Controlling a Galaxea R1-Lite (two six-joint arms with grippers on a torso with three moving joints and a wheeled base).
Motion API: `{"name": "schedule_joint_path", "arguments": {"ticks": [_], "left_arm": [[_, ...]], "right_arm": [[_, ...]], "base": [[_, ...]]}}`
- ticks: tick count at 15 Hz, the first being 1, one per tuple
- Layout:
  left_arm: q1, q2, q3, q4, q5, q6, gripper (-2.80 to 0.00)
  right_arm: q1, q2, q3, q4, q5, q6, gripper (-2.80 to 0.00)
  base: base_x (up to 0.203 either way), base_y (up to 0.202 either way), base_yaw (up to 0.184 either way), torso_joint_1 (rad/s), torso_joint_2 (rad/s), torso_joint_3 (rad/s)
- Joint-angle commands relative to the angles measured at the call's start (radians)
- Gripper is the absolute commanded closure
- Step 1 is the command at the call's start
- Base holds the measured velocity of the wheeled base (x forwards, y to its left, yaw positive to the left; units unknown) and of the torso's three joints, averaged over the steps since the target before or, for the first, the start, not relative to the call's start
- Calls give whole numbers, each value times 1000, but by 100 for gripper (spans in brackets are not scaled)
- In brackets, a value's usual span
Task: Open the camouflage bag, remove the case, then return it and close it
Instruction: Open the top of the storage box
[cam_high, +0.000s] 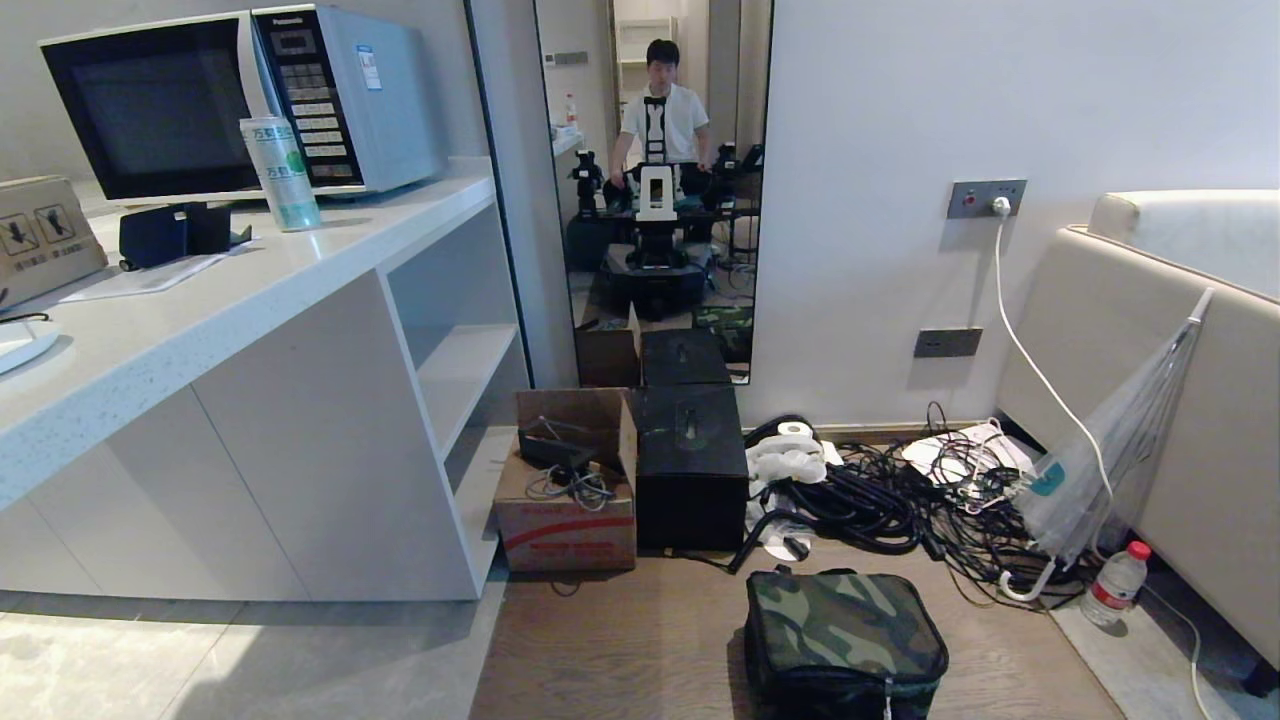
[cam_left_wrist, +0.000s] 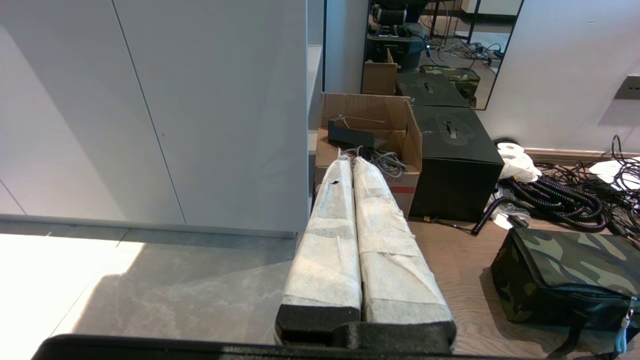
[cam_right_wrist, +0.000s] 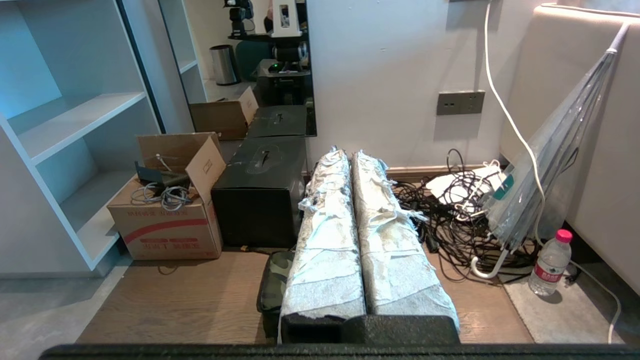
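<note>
The camouflage bag (cam_high: 845, 630) sits shut on the wooden floor at the bottom of the head view, its green-brown lid on top and its black sides below. It also shows at the edge of the left wrist view (cam_left_wrist: 565, 275). In the right wrist view only a corner of the bag (cam_right_wrist: 275, 280) peeks out from behind the fingers. The case is out of view. My left gripper (cam_left_wrist: 350, 160) is shut and empty, hanging above the floor to the left of the bag. My right gripper (cam_right_wrist: 348, 152) is shut and empty, above the bag. Neither arm appears in the head view.
Behind the bag stand a brown cardboard box (cam_high: 565, 490) and a larger black box (cam_high: 690, 470). Tangled cables (cam_high: 900, 490), an umbrella (cam_high: 1110, 470) and a water bottle (cam_high: 1115, 583) lie to the right, by a sofa (cam_high: 1180, 400). A white cabinet (cam_high: 300, 420) is on the left. A mirror (cam_high: 655, 200) reflects a person.
</note>
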Motion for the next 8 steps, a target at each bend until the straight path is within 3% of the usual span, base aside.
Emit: {"name": "schedule_joint_path", "arguments": {"ticks": [1,8], "left_arm": [[0,0,-2,0,0,4,0],[0,0,-2,0,0,3,0]], "right_arm": [[0,1,40,-1,0,0,0],[0,1,40,-1,0,0,0]], "base": [[0,0,0,0,0,0],[0,0,0,2,4,-151]]}}
